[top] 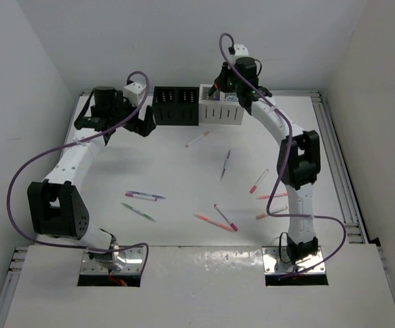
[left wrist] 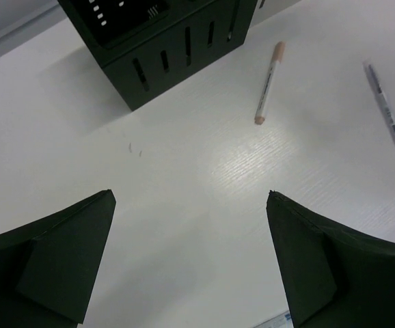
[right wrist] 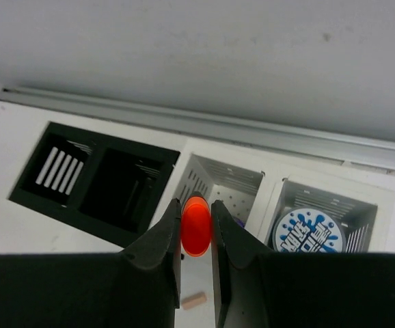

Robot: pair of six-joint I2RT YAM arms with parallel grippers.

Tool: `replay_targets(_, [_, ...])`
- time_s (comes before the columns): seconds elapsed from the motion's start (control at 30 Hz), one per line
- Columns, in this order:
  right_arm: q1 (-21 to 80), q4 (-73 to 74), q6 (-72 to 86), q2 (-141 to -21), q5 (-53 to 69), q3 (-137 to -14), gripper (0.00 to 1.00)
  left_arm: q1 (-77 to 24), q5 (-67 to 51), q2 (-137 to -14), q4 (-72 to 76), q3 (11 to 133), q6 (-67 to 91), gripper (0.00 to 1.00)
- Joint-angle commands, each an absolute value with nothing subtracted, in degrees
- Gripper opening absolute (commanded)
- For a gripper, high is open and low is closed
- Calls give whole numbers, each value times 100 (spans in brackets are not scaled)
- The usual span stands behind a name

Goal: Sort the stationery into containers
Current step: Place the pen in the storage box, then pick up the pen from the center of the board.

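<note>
Above white table (top: 170, 164), pinching orange marker (right wrist: 196, 229) in right gripper (right wrist: 196, 206) over near rim of white box (right wrist: 225, 160); holding left gripper (left wrist: 191, 198) spread, empty; risking marker clipping rim, toppling outside, if releasing now.

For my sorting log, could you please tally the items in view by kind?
Thin pens lying loose: 10
Orange-ended marker held by right hand: 1
Black slotted organiser box: 1
White slotted organiser box: 1
Round blue-and-white-topped jar: 1
Total: 14
</note>
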State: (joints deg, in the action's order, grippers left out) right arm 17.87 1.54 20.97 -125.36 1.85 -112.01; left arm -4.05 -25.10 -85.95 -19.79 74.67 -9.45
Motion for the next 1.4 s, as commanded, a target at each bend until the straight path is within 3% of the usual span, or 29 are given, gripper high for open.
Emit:
replay_targets(0.0, [1846, -396, 1689, -12550, 18, -11417, 0, -334, -2427, -8218, -2276, 7374, -1553, 100])
replay_targets(0.1, [1863, -396, 1591, -12586, 26, -11277, 0, -308, -2312, -8078, -2855, 7190, -2362, 100])
replay_targets(0.13, [1872, -387, 1565, -12603, 61, -11242, 4, -308, -2320, -8042, -3022, 7129, -2590, 100])
replay_targets(0.2, [1898, -308, 1477, -12621, 158, -11136, 16, -290, -2434, -7954, -3628, 6910, -3379, 100])
replay_targets(0.23, [1925, -212, 1450, -12621, 202, -11118, 29, -281, -2530, -7919, -3987, 6813, -3627, 100])
replay_targets(0.27, [1925, -159, 1415, -12621, 298, -11092, 36, -264, -2601, -7858, -4182, 6725, -4126, 100])
replay_targets(0.37, [1916, 122, 1529, -12455, 447, -11057, 49, -229, -2909, -7665, -4866, 6268, -5172, 96])
replay_targets(0.5, [1881, 535, 1784, -11902, 842, -10838, 50, -237, -3155, -7278, -5457, 5574, -6264, 79])
replay_targets(0.53, [1863, 701, 1862, -11744, 966, -10611, 50, -298, -3190, -7138, -5667, 5468, -6649, 70])
replay_targets(0.73, [1618, 1063, 1855, -10250, 1739, -9021, 49, -693, -2813, -6391, -5564, 4519, -7286, 50])
replay_targets(1.03, [985, 1889, 1538, -8799, 2417, -7322, 46, -1520, -2365, -6495, -4922, 3851, -7216, 42])
replay_targets(1.37, [72, 2443, 1354, -8288, 2742, -6873, 46, -2574, -1969, -6978, -4614, 3762, -7032, 53])
